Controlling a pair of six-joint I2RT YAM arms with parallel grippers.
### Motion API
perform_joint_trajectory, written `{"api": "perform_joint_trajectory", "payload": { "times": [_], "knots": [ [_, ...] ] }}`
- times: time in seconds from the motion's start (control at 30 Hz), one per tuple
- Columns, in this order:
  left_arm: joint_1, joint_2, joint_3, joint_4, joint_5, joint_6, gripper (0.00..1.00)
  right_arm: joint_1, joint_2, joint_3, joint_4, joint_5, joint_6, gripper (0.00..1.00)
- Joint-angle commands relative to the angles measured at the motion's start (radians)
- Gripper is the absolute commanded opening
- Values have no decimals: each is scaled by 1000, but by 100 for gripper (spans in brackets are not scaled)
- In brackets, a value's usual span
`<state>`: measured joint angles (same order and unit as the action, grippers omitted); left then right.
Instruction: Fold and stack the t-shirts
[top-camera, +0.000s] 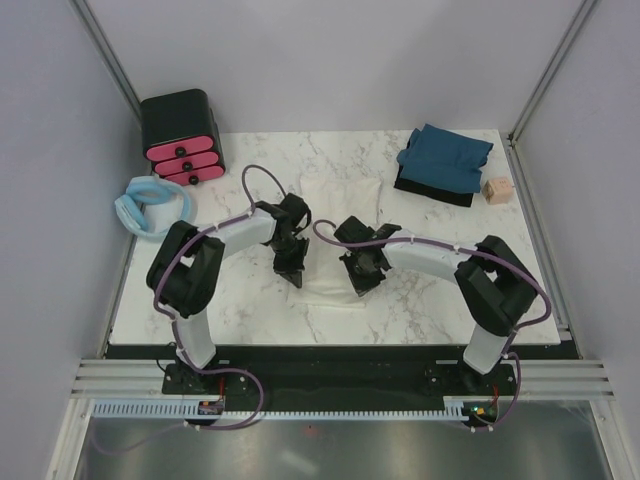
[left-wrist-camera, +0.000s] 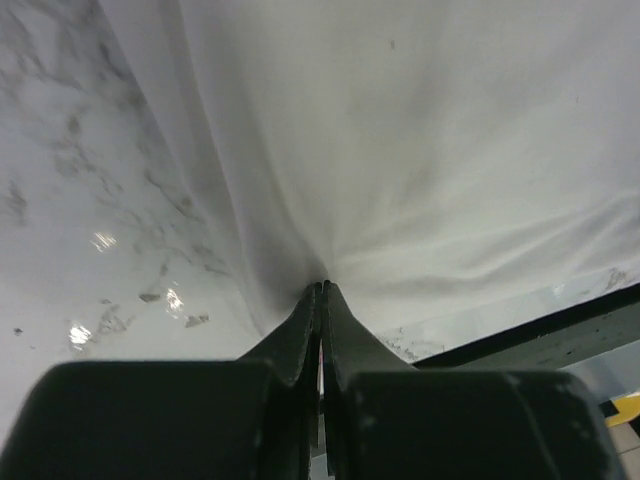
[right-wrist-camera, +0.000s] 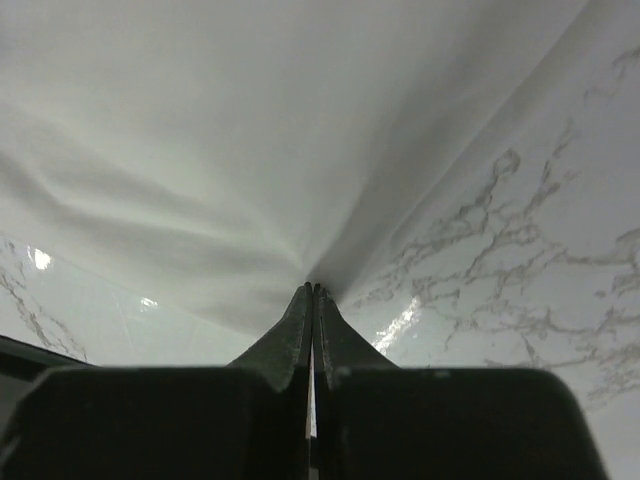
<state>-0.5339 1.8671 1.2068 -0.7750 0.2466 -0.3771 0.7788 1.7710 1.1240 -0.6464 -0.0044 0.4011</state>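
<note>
Left gripper (left-wrist-camera: 321, 290) and right gripper (right-wrist-camera: 312, 290) are clamped on the near corners of the white shirt (top-camera: 338, 205) mid-table (top-camera: 250, 320); I'd lift both level and sweep evenly toward the far edge, blue shirt (top-camera: 445, 158) folded far-right corner.

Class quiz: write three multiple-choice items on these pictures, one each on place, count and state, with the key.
1. The teal-blue shirt lies: A far right of the table; B near left; C centre.
2. Pink drawers in the black box: A two; B three; C five.
3. The left hand is: A open; B shut on the white shirt; C shut on the teal-blue shirt.
Key: A, seen from above; B, three fronts show; B, its wrist view shows it closed on white cloth.
</note>
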Motion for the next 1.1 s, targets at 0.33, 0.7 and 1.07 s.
{"api": "perform_joint_trajectory", "payload": {
  "times": [0.33, 0.7, 1.07],
  "knots": [
    [-112, -181, -82, -81, 28, -60, 2, 27, -192, -93, -61, 20, 107, 5],
    [124, -260, -101, -57, 0, -74, 32, -53, -386, -145, -58, 58, 85, 65],
    [216, -157, -187, 60, 209, -29, 36, -194, -377, -406, 252, -224, 120, 65]
  ]
}}
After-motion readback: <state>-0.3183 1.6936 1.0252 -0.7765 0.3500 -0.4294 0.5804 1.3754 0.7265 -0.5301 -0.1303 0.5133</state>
